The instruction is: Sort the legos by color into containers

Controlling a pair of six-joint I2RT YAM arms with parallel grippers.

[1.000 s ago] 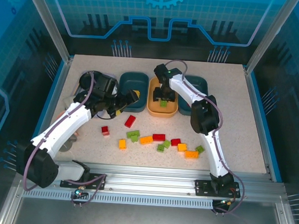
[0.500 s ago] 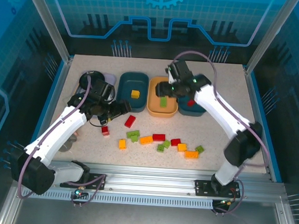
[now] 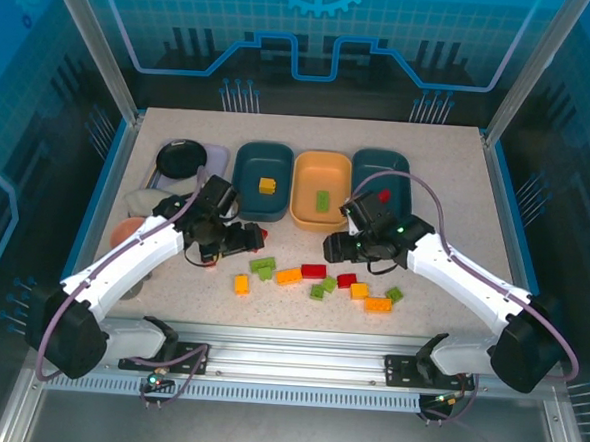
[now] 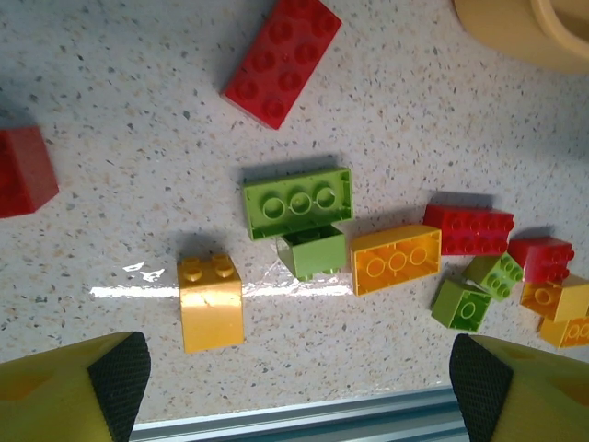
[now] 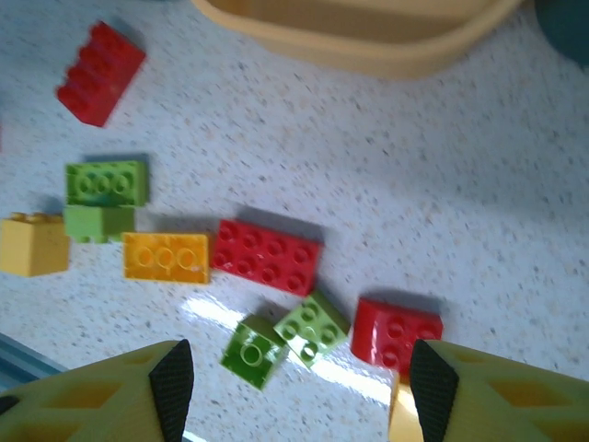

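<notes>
You have three bricks sitting in trays. A yellow brick (image 3: 267, 186) lies in the left teal tray (image 3: 253, 168), a green brick (image 3: 322, 200) in the orange tray (image 3: 313, 177), and a red brick (image 3: 383, 196) in the right teal tray (image 3: 379, 158). The trays stand side by side at the far middle of the surface (image 3: 455, 221).

The other bricks lie loose in a ragged row (image 3: 313, 270) in front of the trays, between the two arms. From the left wrist you see these:
- A long red brick (image 4: 281, 60) lies apart at the far side.
- A wide green brick (image 4: 297, 203) has a small green brick (image 4: 313, 250) touching its near edge.
- A yellow cube (image 4: 212, 302) sits just left of that pair.
- An orange brick (image 4: 396, 260) sits to their right, with a red block (image 4: 469, 230) against its corner.
- More green, red and orange pieces are bunched at the right edge.

Your left claw (image 3: 252, 240) is at the left end of the row, beside the long red brick. Its padded fingers (image 4: 110, 378) are spread wide with nothing between them.

Your right claw (image 3: 330, 249) is just in front of the orange tray, over the middle of the row. Its fingers (image 5: 170, 378) also stand apart, and the gap is empty. Two small green pieces (image 5: 313, 327) and a short red brick (image 5: 396, 331) lie just ahead of them.

A black dish (image 3: 182, 157) sits at the far left, well clear of the row.
</notes>
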